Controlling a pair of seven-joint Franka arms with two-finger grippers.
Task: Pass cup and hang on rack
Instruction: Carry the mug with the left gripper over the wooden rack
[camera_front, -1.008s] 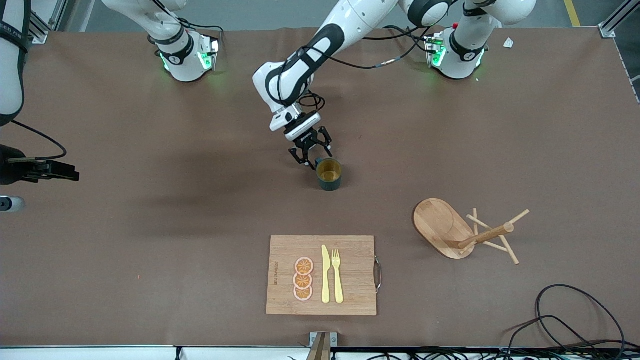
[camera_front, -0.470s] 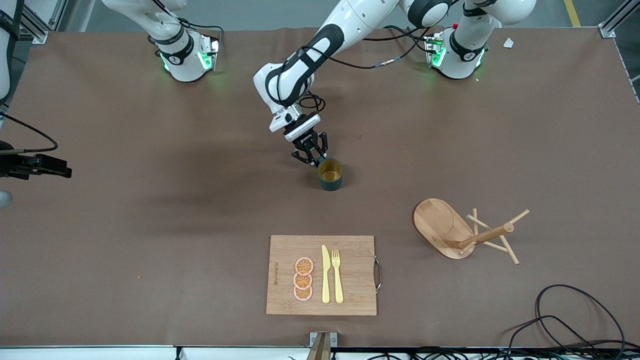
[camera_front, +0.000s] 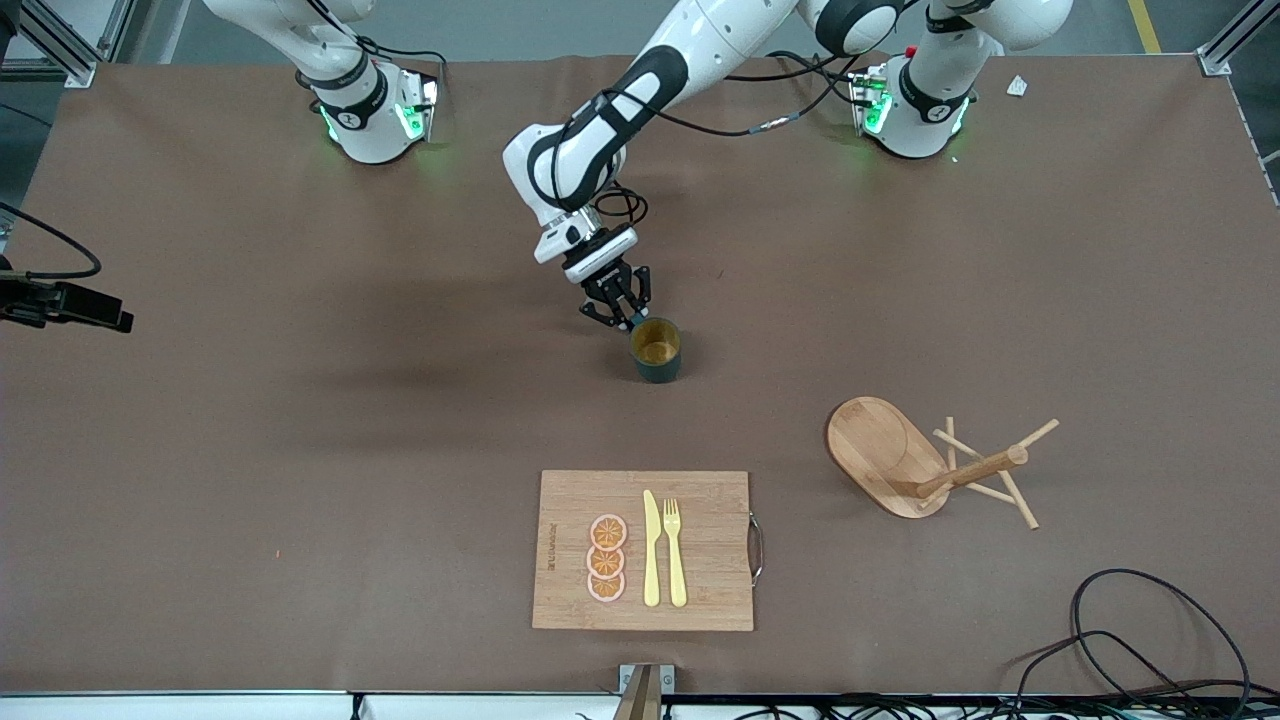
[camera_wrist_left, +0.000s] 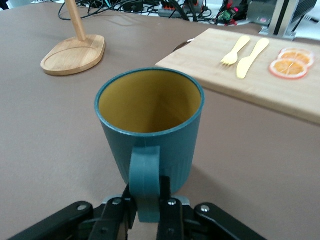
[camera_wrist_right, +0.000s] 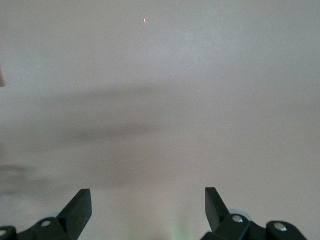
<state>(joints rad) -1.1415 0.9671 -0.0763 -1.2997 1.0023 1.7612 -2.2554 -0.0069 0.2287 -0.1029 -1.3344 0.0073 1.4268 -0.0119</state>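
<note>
While I count from the front view, I log one cup (camera_front: 657, 350), one rack (camera_front: 935, 462), one cutting board (camera_front: 645, 550), three orange slices (camera_front: 606, 558), one knife (camera_front: 651, 548) and one fork (camera_front: 675, 552).

The cup stands upright on the table near its middle, at about 12 o'clock from the cutting board. The rack stands upright at about 4 o'clock from the cup, toward the left arm's end of the table.

The left gripper (camera_front: 620, 316) sits at the cup's 10 o'clock, fingers clamped on the handle. The left wrist view confirms this grip: both fingers (camera_wrist_left: 171, 216) pinch the handle (camera_wrist_left: 145, 182), a detail the front view leaves too small to read. That view also shows the cup's yellowish interior.

The right gripper (camera_wrist_right: 148, 200) has its fingers wide apart, holding nothing, over bare table. Its wrist view alone shows this; the front view shows only a dark part at the edge.
</note>
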